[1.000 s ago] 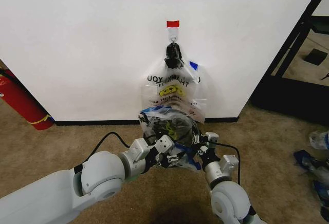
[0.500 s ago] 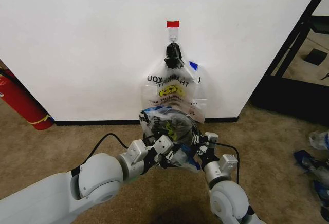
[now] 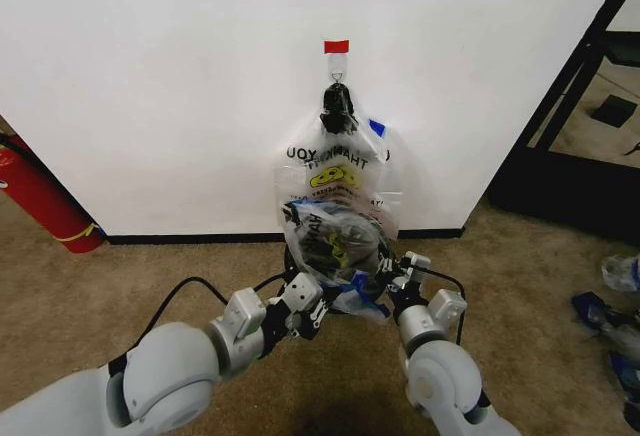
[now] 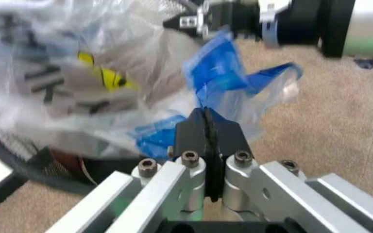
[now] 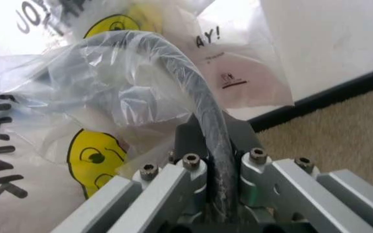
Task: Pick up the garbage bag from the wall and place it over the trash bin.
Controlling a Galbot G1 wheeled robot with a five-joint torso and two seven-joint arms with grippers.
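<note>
The garbage bag (image 3: 335, 234), clear with a yellow smiley and black lettering, bulges over the trash bin on the carpet just in front of the wall (image 3: 180, 86). My left gripper (image 3: 325, 305) is shut on the bag's blue handle trim (image 4: 203, 127); black bin mesh (image 4: 21, 156) shows beside it. My right gripper (image 3: 391, 278) is shut on the bag where it wraps the bin's dark rim (image 5: 196, 102); its tips sit at the rim (image 5: 210, 138). Behind, matching bags (image 3: 337, 168) hang from the hook under a black knot (image 3: 337, 108), below the red tape (image 3: 337, 46).
A red fire extinguisher (image 3: 45, 198) leans at the wall on the left. A black frame (image 3: 575, 91) stands at the right, with loose plastic and blue items (image 3: 612, 311) on the carpet in front of it. A black baseboard (image 3: 190, 239) runs along the wall.
My left arm has drawn back toward me and sunk lower in view. The bag now lies smoother over the bin. The right gripper has barely moved.
</note>
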